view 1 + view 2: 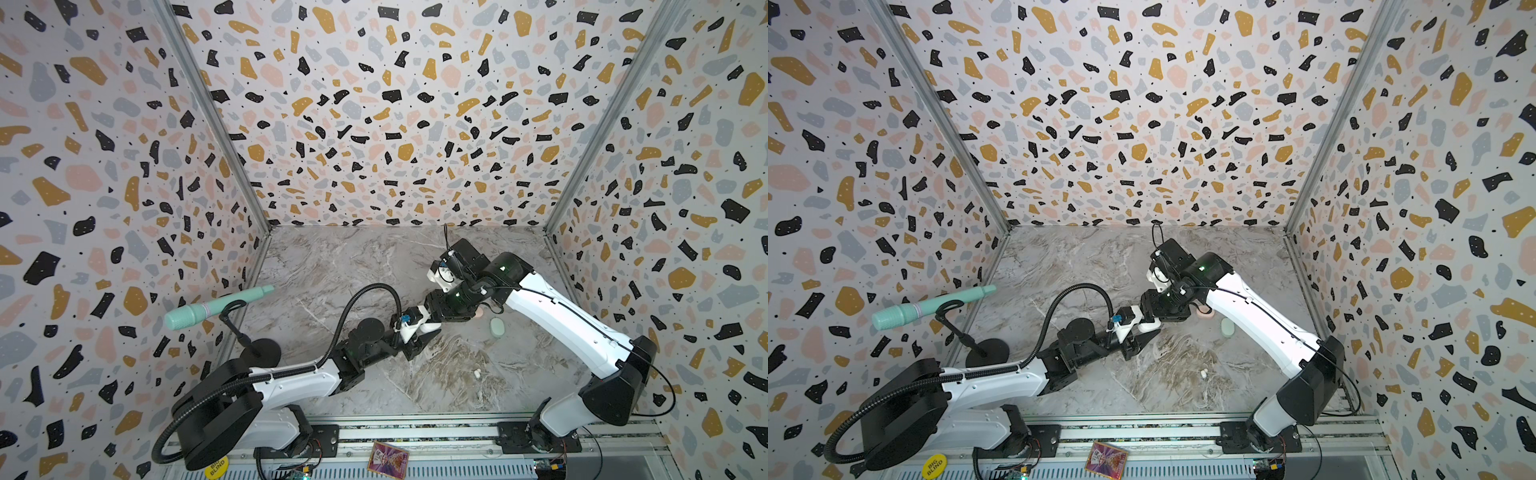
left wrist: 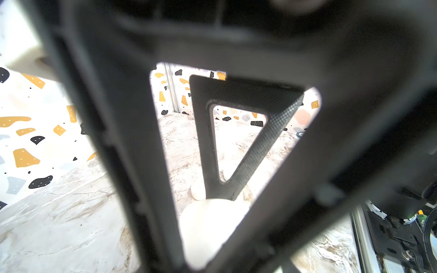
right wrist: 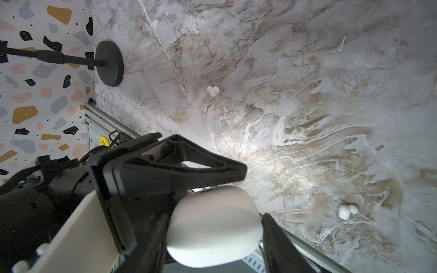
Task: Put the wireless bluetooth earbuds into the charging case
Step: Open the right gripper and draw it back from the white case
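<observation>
The white charging case [image 3: 212,224] hangs above the marble table [image 1: 353,266] where my two grippers meet. My right gripper [image 1: 432,309] is shut on its sides. My left gripper [image 1: 424,338] is part open around it from the other side; in the left wrist view it is a blurred white mass [image 2: 208,227] between the fingers. Both top views show part of the case between the grippers. One white earbud [image 3: 213,91] lies loose on the table. Another earbud [image 3: 345,211] lies near the front edge and also shows in both top views [image 1: 477,372] [image 1: 1203,373].
A mint case [image 1: 496,326] and a pink case [image 1: 1206,314], partly under the right arm, lie right of the grippers. A mint microphone [image 1: 216,308] on a black stand with a round base [image 1: 261,352] is at the left wall. A card [image 1: 388,457] lies on the front rail.
</observation>
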{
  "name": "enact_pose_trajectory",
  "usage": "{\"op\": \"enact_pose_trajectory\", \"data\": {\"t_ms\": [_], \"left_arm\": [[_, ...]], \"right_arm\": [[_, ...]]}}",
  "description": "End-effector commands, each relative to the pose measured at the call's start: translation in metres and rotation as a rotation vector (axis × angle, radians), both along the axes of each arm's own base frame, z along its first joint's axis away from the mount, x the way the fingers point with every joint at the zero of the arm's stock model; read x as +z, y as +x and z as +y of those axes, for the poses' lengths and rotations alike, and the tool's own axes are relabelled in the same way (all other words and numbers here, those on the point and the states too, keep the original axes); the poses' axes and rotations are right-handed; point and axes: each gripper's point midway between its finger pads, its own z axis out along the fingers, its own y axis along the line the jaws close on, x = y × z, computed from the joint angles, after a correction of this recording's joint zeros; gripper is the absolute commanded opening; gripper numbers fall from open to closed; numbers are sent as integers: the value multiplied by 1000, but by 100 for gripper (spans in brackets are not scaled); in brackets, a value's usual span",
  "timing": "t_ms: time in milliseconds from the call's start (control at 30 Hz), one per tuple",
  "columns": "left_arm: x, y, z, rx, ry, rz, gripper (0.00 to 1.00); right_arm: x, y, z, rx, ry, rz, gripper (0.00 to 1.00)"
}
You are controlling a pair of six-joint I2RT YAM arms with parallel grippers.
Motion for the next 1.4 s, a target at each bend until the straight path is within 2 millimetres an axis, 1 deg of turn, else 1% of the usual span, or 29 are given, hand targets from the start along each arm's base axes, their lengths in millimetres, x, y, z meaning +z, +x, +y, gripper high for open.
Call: {"op": "enact_pose_trajectory", "data": {"t_ms": [0, 133, 367, 600, 667, 833, 867, 1000, 1133, 1267, 1300, 1367], "left_arm": [[25, 1, -2, 2, -53, -55, 51], [22, 1, -4, -3, -46, -49, 46], [24, 2, -5, -4, -41, -51, 39], [28, 2, -5, -5, -48, -52, 37], [27, 2, -5, -6, -50, -46, 36], [28, -3, -6, -32, -72, -21, 35], [26, -5, -6, -40, -77, -11, 35], [23, -12, -4, -66, -100, 26, 34], [20, -24, -1, -111, -113, 73, 32], [25, -40, 4, -166, -144, 117, 31], [28, -43, 6, -177, -150, 123, 30], [36, -51, 8, -209, -174, 133, 28]], "right_arm": [[10, -3, 1, 0, 18, -7, 50], [11, -3, 1, 2, 19, -6, 50], [8, -5, 0, 5, 11, 1, 49], [8, -6, 1, 8, 14, 3, 49], [8, -6, 1, 8, 14, 0, 53], [14, -2, -3, -11, 33, -18, 69], [15, -1, -4, -20, 43, -21, 72], [23, 3, -13, -47, 104, -28, 78], [36, 11, -33, -72, 149, -77, 82], [48, 14, -54, -18, 150, -203, 83], [50, 13, -57, 6, 144, -234, 84], [58, 6, -57, 97, 169, -316, 84]]}}
